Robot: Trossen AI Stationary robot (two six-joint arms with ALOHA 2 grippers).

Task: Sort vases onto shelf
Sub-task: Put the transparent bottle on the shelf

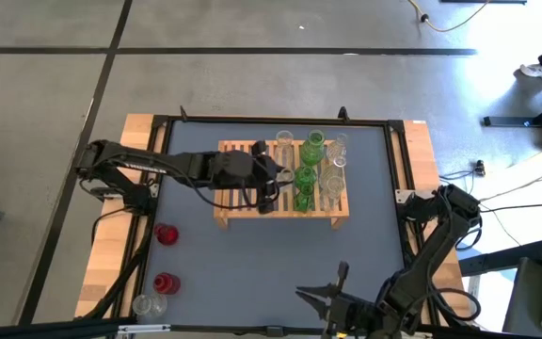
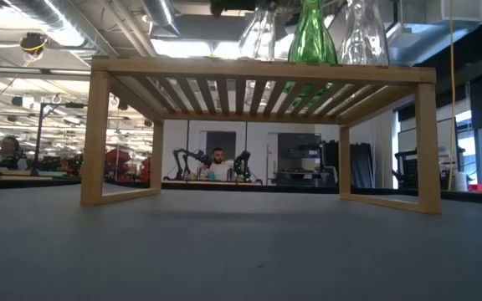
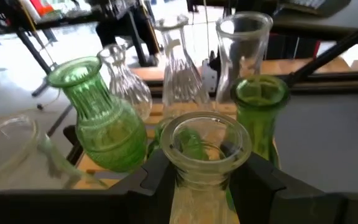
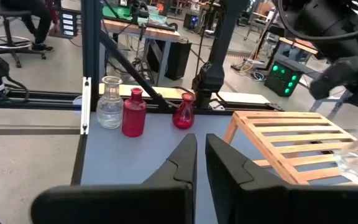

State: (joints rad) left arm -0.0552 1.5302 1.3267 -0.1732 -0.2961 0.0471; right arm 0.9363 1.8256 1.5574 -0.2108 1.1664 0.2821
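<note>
At the high view's centre, the shelf carries green and clear vases on its right half. The left gripper clamps a clear vase there. Two red vases and one clear wait lower left. The right gripper idles, nearly closed, empty.

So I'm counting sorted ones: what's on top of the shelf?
On the shelf, green vases and clear vases crowd its right end; the left gripper holds another clear one, hiding some.
</note>
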